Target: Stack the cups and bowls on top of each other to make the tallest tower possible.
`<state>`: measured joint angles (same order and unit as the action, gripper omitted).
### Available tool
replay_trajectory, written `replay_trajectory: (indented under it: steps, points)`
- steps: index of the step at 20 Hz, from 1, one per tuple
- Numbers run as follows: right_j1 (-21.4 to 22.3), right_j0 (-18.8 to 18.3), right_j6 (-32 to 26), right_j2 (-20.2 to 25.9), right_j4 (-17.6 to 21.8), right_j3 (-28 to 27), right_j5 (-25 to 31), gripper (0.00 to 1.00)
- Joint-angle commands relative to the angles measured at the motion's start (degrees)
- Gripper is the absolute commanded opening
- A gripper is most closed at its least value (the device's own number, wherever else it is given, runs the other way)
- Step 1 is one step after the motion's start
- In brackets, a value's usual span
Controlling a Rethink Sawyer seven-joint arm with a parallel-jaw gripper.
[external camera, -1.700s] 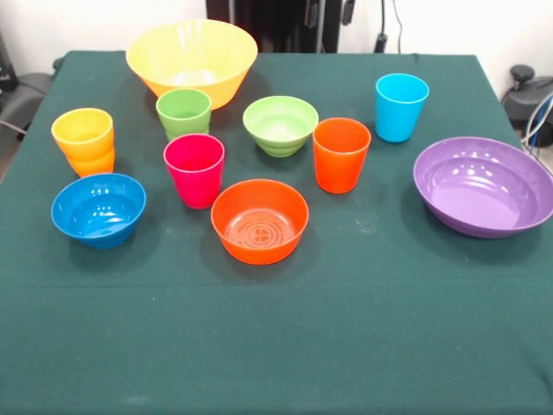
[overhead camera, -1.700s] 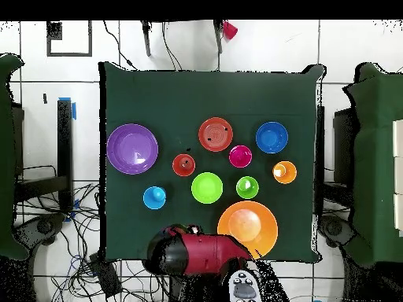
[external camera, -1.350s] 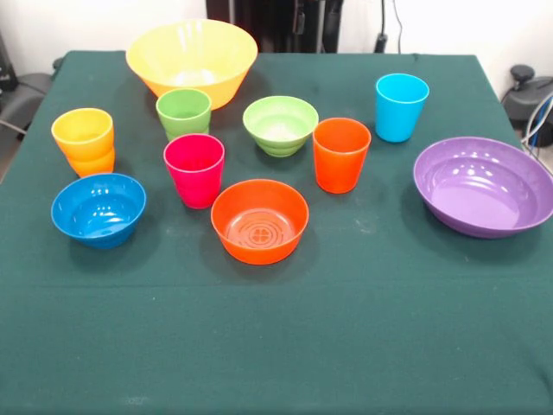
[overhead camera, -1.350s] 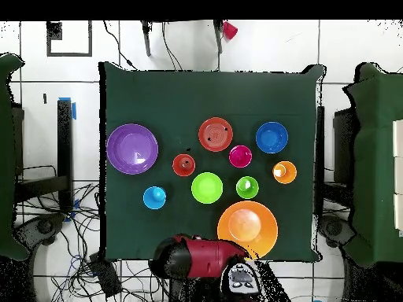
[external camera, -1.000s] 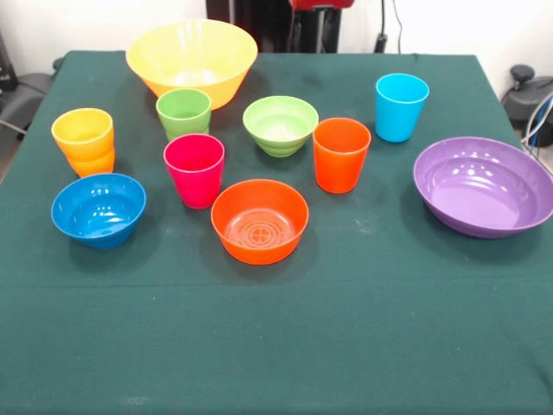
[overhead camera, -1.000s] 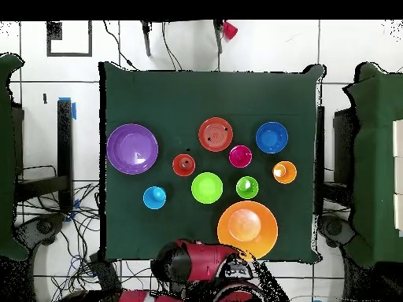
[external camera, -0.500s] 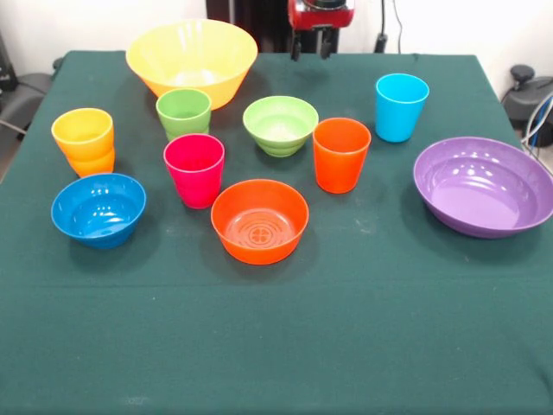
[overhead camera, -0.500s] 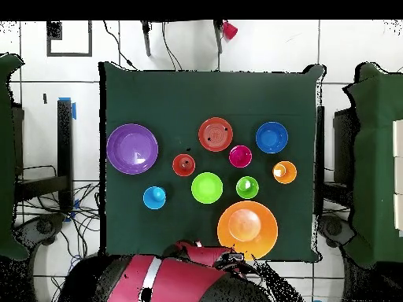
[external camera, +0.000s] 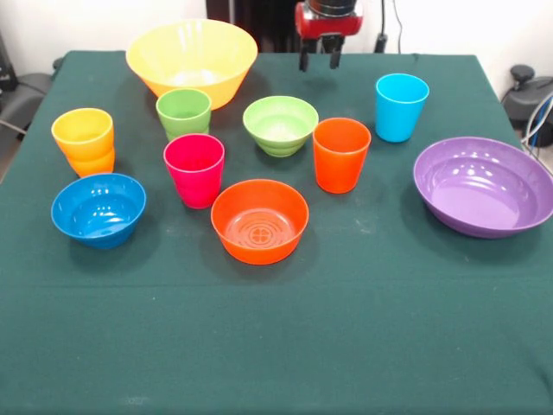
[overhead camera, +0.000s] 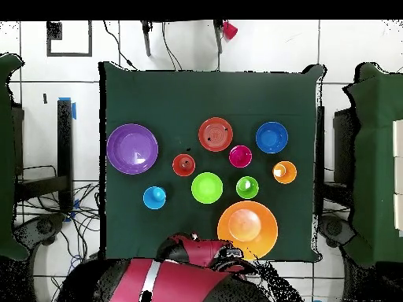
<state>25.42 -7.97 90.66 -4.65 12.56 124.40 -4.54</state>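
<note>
The yellow bowl (external camera: 192, 59) sat upper left, the purple bowl (external camera: 484, 184) at right, cups scattered mid-frame unstacked — the gripper (external camera: 319, 58), top centre, was open and empty, best lowered squarely over one rim.

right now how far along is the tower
Not yet begun. Nothing is stacked; the yellow-orange cup is a single ridged cup. In hand: nothing; the gripper hangs open and empty above the table's far edge, between the yellow bowl and the light blue cup. Left: every piece stands alone, from the purple bowl to the blue bowl.
</note>
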Motion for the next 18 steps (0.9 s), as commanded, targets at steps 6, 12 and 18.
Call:
replay_trajectory:
  steps: [6,12,18]
  points:
    - [11.13,0.46,10.26,10.82,-9.26,-7.37,13.3,1.0]
    - [12.0,2.02,9.92,10.5,-11.09,-9.12,16.21,1.0]
    - [12.75,3.5,10.68,9.93,-13.34,-11.08,18.96,1.0]
